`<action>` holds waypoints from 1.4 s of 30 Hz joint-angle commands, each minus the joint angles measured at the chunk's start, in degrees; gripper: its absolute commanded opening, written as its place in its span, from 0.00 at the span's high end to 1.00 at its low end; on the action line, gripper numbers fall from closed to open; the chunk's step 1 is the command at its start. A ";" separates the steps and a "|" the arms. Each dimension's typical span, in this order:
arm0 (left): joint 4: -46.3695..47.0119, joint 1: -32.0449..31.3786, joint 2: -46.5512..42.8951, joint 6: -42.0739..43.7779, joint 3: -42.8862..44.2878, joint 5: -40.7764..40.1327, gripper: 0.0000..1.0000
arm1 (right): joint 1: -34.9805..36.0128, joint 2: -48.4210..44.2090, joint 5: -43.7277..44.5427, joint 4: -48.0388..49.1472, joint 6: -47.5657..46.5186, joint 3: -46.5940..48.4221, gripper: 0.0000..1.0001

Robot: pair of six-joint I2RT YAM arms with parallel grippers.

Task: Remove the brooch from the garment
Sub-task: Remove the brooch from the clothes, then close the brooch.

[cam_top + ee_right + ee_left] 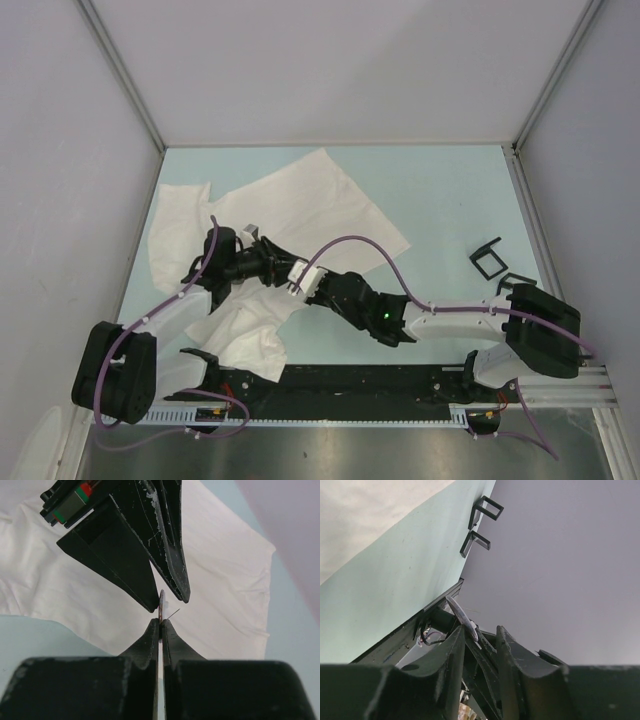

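Observation:
The white garment (pixel 300 195) lies crumpled on the teal table and fills the background of the right wrist view (pixel 225 575). My right gripper (pixel 161 622) is shut on the brooch (pixel 161 600), a thin disc seen edge-on, with its pin sticking out free to the right. The brooch is held above the cloth. My left gripper (pixel 169 605) faces it from the left, open, with one fingertip on each side of the brooch's top. In the left wrist view the silvery brooch (pixel 462 616) stands at the tips of the left gripper (pixel 479 632). The grippers meet over the shirt's lower part (pixel 290 270).
Two small black frames (pixel 487 258) (pixel 515 283) lie on the table (pixel 440 190) at the right; they also show in the left wrist view (pixel 487 507). Grey walls enclose three sides. A black rail (pixel 340 385) runs along the near edge.

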 commanded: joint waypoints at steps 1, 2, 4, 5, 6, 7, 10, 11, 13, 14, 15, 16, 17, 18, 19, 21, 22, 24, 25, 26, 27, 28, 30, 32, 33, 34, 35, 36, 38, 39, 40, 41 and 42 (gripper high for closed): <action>0.10 -0.43 -0.75 -0.66 2.22 -0.37 0.66 | 1.02 0.36 1.04 3.70 -1.04 2.36 1.00; 0.19 -0.43 -0.75 -0.31 2.13 -0.45 0.68 | 1.20 0.45 1.21 3.96 -1.22 2.36 1.00; 0.45 -0.43 -1.02 -0.22 1.95 -0.63 0.72 | 1.37 0.54 1.48 4.32 -1.57 2.36 1.00; 0.89 -0.43 -1.10 -0.30 1.52 -0.72 0.74 | 1.29 0.54 1.57 4.32 -1.74 2.27 1.00; 1.33 -0.43 -1.19 -0.30 1.34 -0.89 0.78 | 1.46 0.54 1.74 4.41 -1.75 2.36 1.00; 2.03 -0.43 -1.19 -0.04 1.25 -0.89 0.80 | 1.64 0.63 2.09 4.41 -1.83 2.27 1.00; 3.87 -0.43 -1.19 0.74 0.72 -0.72 0.99 | 2.08 0.72 2.97 4.41 -2.01 2.36 1.00; 4.05 -0.43 -1.28 1.53 0.81 -0.72 1.00 | 2.08 0.80 3.23 4.23 -1.23 2.36 1.00; 4.75 -0.34 -1.19 5.47 1.51 -0.89 1.00 | 2.08 0.28 4.20 2.49 0.62 2.36 0.90; 4.76 -0.25 -1.11 7.15 1.86 -0.89 1.00 | 1.90 0.02 4.90 1.52 3.50 2.36 0.82; 5.37 -0.25 -0.84 9.08 2.39 -0.89 1.00 | 1.73 -0.25 6.04 0.20 5.35 2.36 0.73; 5.20 -0.25 -0.49 13.54 3.35 0.06 1.00 | 1.55 -0.51 7.18 -4.60 7.72 3.05 0.63; 4.68 -0.16 -0.23 15.67 3.71 0.51 1.00 | 0.86 -1.73 6.84 -8.04 10.10 3.67 0.59; 5.45 -0.08 -0.23 17.61 3.88 0.77 1.00 | 0.50 -2.53 5.36 -11.47 15.86 4.11 0.56; 6.42 -0.08 -0.40 20.76 3.45 1.82 1.00 | 0.24 -3.49 3.95 -16.90 18.88 4.46 0.51; 8.35 -0.08 -0.67 23.68 2.75 1.92 1.00 | -1.17 -7.18 -2.96 -20.72 28.16 4.73 0.47; 8.97 -0.08 -0.93 26.21 2.05 2.09 0.99 | -1.70 -8.50 -5.18 -25.43 31.01 4.82 0.44; 8.37 -0.08 -1.28 29.12 1.86 2.19 1.00 | -5.20 -11.40 -11.23 -29.15 36.46 4.73 0.41; 8.19 0.01 -1.46 31.84 1.86 2.27 1.00 | -7.04 -12.02 -13.35 -30.04 41.19 4.73 0.40; 7.92 -0.16 -1.98 33.08 1.86 2.45 1.00 | -9.15 -12.64 -15.98 -30.57 43.41 4.64 0.39; 7.57 -0.08 -2.25 34.14 1.86 2.62 1.00 | -13.78 -12.99 -22.19 -30.31 45.08 4.64 0.38; 7.40 -0.08 -2.51 36.15 2.04 2.88 1.00 | -15.74 -12.91 -25.64 -29.79 47.88 4.73 0.38; 8.44 -0.08 -3.38 37.31 2.04 4.37 1.00 | -20.39 -13.08 -31.28 -28.04 50.01 4.73 0.38; 9.59 -0.08 -4.00 37.93 1.86 5.52 1.00 | -22.17 -13.00 -33.14 -26.54 51.77 4.55 0.32; 9.94 -0.16 -4.44 38.28 1.78 6.22 0.99 | -24.01 -12.65 -35.85 -24.53 52.48 4.38 0.30; 10.29 -0.16 -4.71 38.37 1.78 6.49 1.00 | -25.07 -12.47 -37.44 -22.77 53.35 4.03 0.29; 10.73 -0.16 -4.80 38.37 1.69 6.84 1.00 | -25.95 -12.12 -39.11 -21.53 56.23 3.85 0.28; 11.69 -0.16 -5.32 38.02 1.43 7.02 1.00 | -26.65 -11.68 -41.74 -17.08 57.65 3.59 0.28; 13.10 -0.16 -5.76 37.32 0.64 7.37 1.00 | -27.36 -10.71 -43.08 -13.98 61.16 3.50 0.28; 15.20 -0.16 -5.94 36.18 0.20 7.63 1.00 | -27.28 -10.45 -43.34 -11.18 62.40 3.41 0.28; 16.26 -0.16 -5.85 35.47 -0.41 8.24 1.00 | -27.19 -10.27 -43.52 -9.76 63.37 2.80 0.29; 18.36 -0.16 -5.85 34.68 -0.77 8.42 1.00 | -27.28 -10.27 -43.61 -8.61 64.25 2.45 0.29; 19.69 -0.08 -5.85 33.02 -1.21 8.68 0.99 | -27.28 -10.10 -43.78 -6.60 65.83 2.10 0.29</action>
